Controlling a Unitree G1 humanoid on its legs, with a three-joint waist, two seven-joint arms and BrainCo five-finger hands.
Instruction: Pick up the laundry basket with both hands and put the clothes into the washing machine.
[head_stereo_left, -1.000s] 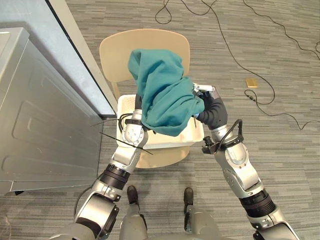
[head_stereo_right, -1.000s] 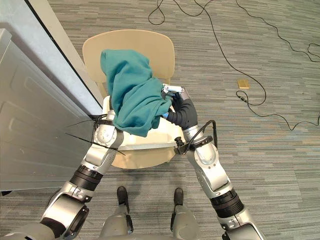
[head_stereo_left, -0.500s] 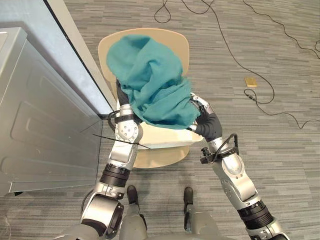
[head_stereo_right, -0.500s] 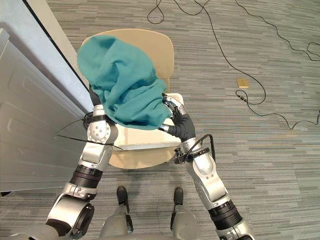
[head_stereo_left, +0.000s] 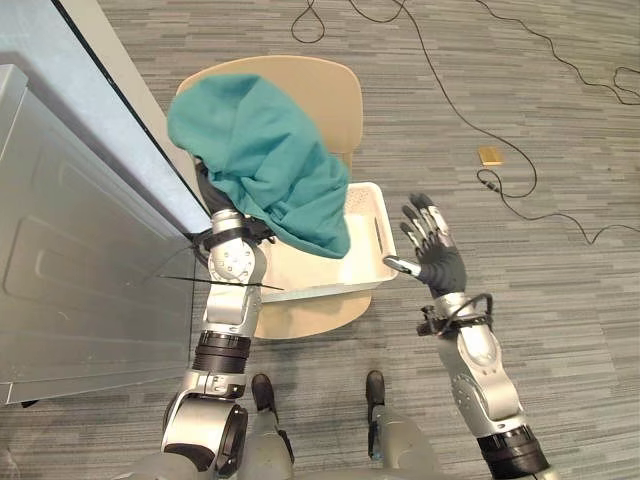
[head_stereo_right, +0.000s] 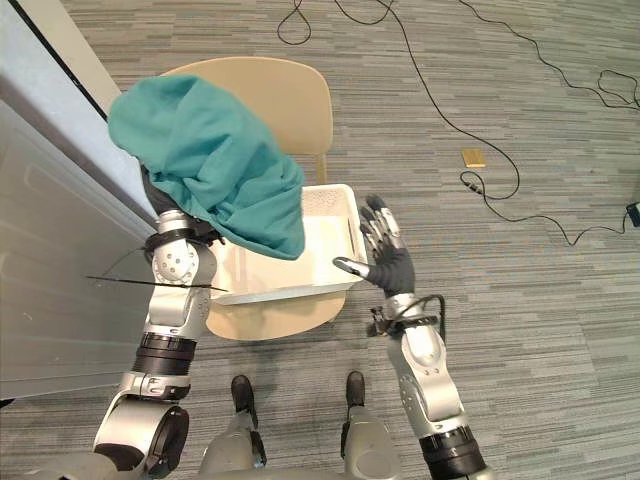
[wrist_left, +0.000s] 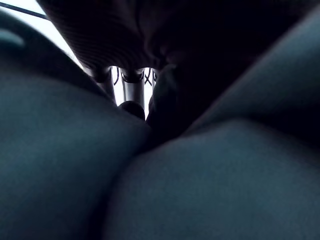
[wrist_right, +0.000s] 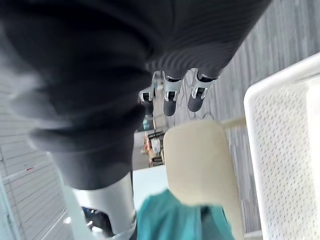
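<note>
A teal garment (head_stereo_left: 265, 160) hangs over my raised left hand (head_stereo_left: 208, 188), above the left end of the white laundry basket (head_stereo_left: 320, 291). In the left wrist view the cloth (wrist_left: 200, 190) presses in all round the fingers (wrist_left: 132, 95), which are curled in it. The basket sits on a tan chair (head_stereo_left: 320, 90), and its inside looks bare where it shows. My right hand (head_stereo_left: 435, 255) is open with spread fingers, just right of the basket's right wall and apart from it. The right wrist view shows its straight fingers (wrist_right: 170, 97) and the basket's perforated wall (wrist_right: 285, 150).
The grey washing machine (head_stereo_left: 80, 250) stands close on the left, right beside my left arm. A small tan block (head_stereo_left: 490, 155) and black cables (head_stereo_left: 560, 215) lie on the striped carpet to the right.
My right hand has let go of the garment, opened and drawn back to the right of the basket. The left hand has carried the garment left, towards the machine.
</note>
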